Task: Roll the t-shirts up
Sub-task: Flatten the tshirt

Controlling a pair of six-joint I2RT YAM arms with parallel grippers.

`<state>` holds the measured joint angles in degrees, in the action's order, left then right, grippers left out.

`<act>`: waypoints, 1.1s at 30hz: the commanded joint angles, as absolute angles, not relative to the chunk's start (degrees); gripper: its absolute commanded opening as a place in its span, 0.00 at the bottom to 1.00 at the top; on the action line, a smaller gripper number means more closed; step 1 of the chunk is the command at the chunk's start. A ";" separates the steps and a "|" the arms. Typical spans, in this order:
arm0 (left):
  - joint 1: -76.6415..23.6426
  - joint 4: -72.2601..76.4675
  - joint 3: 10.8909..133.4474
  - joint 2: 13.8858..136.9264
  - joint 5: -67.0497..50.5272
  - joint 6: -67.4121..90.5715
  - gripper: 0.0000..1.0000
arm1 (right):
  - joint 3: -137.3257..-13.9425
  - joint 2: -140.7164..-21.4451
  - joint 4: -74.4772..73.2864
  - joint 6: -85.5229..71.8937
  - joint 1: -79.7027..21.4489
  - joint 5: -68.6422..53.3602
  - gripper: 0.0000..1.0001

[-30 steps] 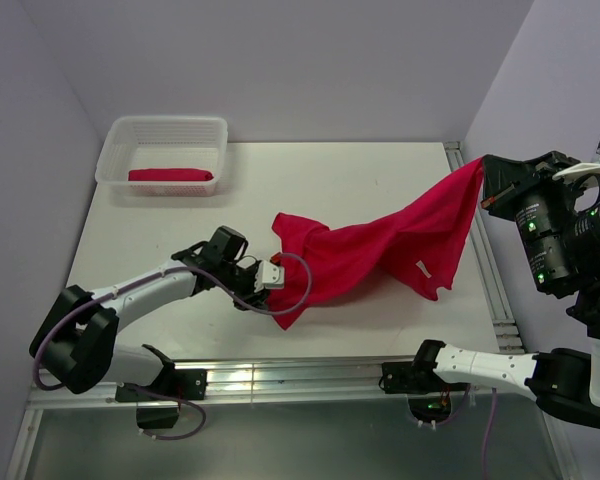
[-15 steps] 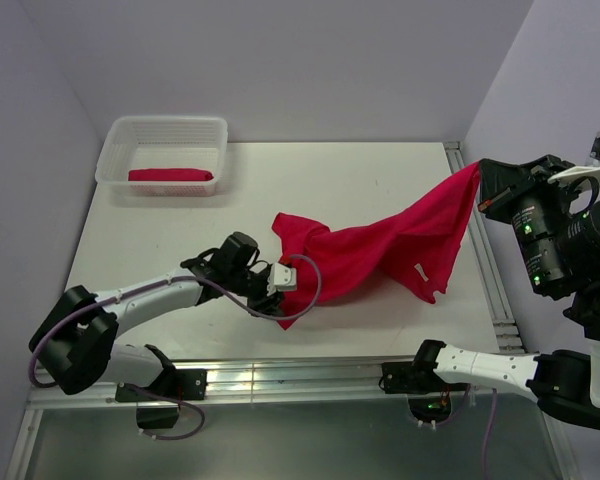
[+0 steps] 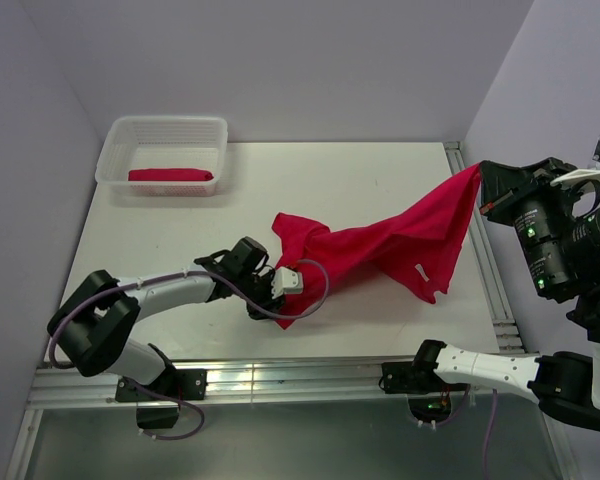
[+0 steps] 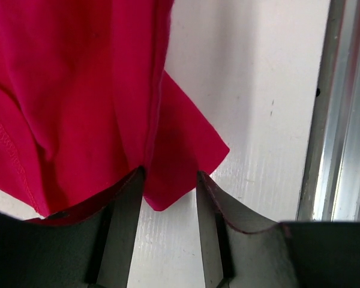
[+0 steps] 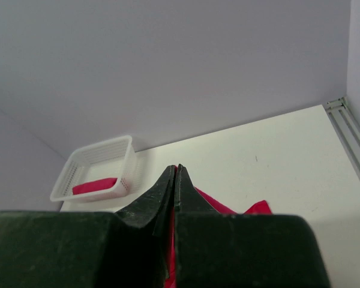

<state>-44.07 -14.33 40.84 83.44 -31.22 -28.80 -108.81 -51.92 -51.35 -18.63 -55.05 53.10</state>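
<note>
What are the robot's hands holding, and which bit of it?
Right hand pinches the red t-shirt by its raised corner. Left hand holds nothing: open around the lower corner.

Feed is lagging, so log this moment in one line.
left gripper: open, straddling a corner of loose t-shirt | right gripper: shut on its opposite end, lifted | rolled t-shirt: in basket

The left arm [image 3: 170, 290] has swung right and a little toward the near edge of the desk [image 3: 360, 180], and its shoulder link now stands nearer the desk. The left jaws, which 1 second ago lay beside the near-left fold of the t-shirt [image 3: 380, 250], now straddle its lowest corner, 1 finger on each side of the cloth tip and not closed on it. The purple cable [image 3: 325, 285] at the wrist has slid further right over the red cloth.
</note>
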 commanded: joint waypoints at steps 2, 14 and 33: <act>-44.38 -16.00 44.03 85.25 -29.53 -28.30 0.45 | -108.55 -51.42 -47.99 -18.81 -54.67 52.73 0.00; -44.30 -11.69 43.16 82.88 -27.69 -26.46 0.46 | -108.10 -50.89 -48.51 -18.89 -54.58 52.65 0.00; -44.38 -16.25 45.35 86.04 -31.02 -27.68 0.46 | -108.37 -50.54 -48.87 -18.63 -54.58 53.00 0.00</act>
